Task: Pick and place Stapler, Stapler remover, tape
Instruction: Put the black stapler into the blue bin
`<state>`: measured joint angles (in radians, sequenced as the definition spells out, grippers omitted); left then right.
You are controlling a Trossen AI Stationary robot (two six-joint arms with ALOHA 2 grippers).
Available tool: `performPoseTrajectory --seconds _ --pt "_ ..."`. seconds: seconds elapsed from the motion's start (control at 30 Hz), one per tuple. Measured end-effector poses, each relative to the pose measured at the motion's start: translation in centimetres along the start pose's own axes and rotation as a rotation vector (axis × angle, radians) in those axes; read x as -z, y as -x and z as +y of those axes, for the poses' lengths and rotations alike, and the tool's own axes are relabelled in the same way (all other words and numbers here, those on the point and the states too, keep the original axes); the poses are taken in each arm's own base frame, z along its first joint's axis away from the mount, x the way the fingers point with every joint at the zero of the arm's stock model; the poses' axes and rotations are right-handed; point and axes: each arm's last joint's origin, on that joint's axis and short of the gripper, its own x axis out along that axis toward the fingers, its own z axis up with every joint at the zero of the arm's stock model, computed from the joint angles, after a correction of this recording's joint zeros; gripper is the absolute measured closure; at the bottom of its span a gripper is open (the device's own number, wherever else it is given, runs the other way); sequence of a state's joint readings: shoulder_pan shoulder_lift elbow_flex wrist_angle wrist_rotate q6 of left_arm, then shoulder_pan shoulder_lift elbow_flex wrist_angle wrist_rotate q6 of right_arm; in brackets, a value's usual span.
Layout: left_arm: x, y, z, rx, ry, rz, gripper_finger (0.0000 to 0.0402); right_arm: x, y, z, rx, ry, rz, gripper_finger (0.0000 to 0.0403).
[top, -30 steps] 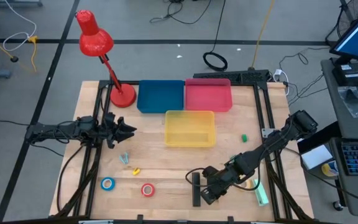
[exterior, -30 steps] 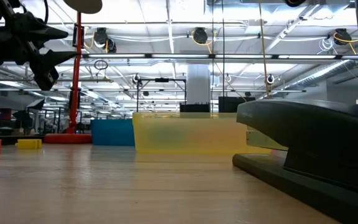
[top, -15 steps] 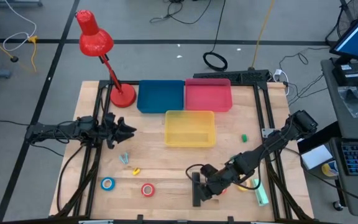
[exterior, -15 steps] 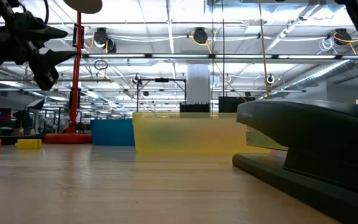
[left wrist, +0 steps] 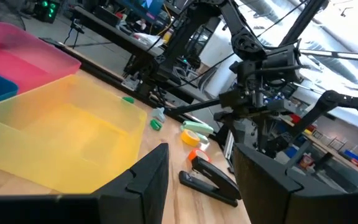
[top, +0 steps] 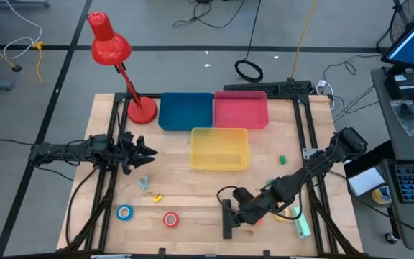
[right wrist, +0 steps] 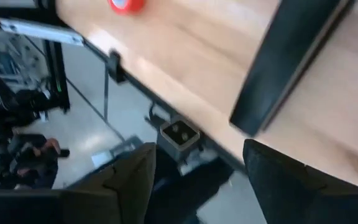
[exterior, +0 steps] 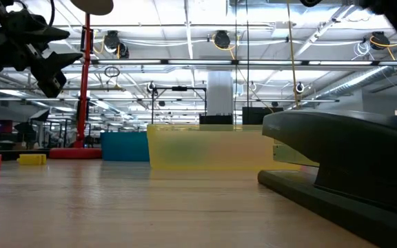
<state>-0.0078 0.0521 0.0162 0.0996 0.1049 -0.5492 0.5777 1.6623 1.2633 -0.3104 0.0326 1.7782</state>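
1 black stapler (top: 226, 218) lies just beyond the right gripper (top: 238, 216), jaws wide, empty; 3 bins (top: 220, 149); no legible writing.

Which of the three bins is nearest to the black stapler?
The yellow bin; the blue bin and pink bin stand behind it, farther from the stapler.

A red lamp (top: 111, 47) stands at the table's far corner. A blue bin (top: 185, 111) and a pink bin (top: 241, 109) sit side by side, with a yellow bin (top: 220, 148) just in front.
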Motion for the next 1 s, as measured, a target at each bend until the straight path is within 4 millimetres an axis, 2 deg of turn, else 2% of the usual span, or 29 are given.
performPoseTrajectory --seconds 0.2,0.5,0.63,0.77,0.87,1.0 --pt "0.0 0.0 0.0 0.000 0.004 0.003 0.0224 0.0 0.1 1.0 -0.134 0.057 -0.148 0.0165" --pt "0.2 0.0 0.1 0.004 0.012 0.029 0.0224 -0.1 -0.2 2.2 -0.202 0.053 -0.222 0.0165" --pt "0.3 0.0 -0.1 0.058 0.013 0.064 0.0224 -0.4 -1.5 3.6 -0.175 0.077 -0.209 0.0165" --pt "0.5 0.0 -0.1 0.070 0.014 0.089 0.0224 -0.5 -2.9 4.8 -0.049 0.082 -0.153 0.0165" --pt "0.6 0.0 0.0 0.065 0.012 0.095 0.0224 -0.1 -3.8 5.2 0.073 0.045 -0.107 0.0165" --pt "0.6 0.0 0.0 0.056 0.010 0.101 0.0224 0.8 -3.9 5.9 0.172 -0.019 -0.112 0.0165"
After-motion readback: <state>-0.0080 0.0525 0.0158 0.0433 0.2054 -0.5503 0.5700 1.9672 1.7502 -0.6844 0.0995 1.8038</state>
